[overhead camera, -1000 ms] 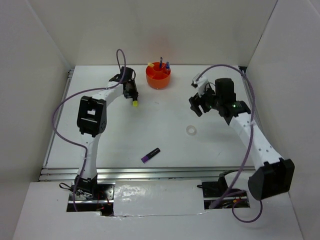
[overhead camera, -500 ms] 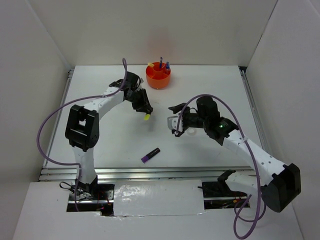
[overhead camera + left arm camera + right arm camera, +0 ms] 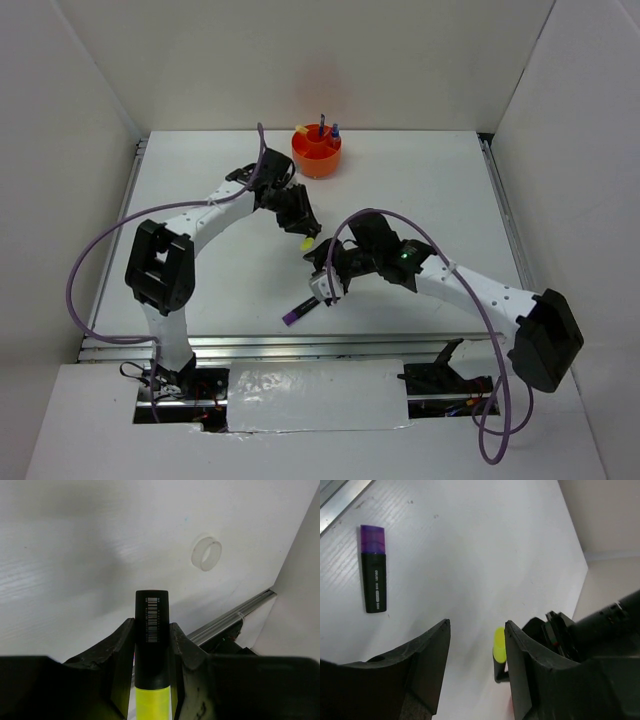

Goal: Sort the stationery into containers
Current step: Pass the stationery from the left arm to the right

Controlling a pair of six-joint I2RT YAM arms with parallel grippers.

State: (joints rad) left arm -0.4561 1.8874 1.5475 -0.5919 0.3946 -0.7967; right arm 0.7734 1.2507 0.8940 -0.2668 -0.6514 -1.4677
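Yellow highlighter sits clamped in the left tool.

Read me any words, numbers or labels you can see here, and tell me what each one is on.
Nothing can be read clearly.
yellow highlighter: a white barcode label with tiny digits on its black part, too small to read.
purple highlighter: white print on its black part, too blurred to read.

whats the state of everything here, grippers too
left gripper: shut on yellow highlighter
yellow highlighter: capped, clamped between the fingers
right gripper: open, empty
purple highlighter: capped, lying flat, untouched
tape ring: lying flat, untouched
orange organiser: upright, partly filled
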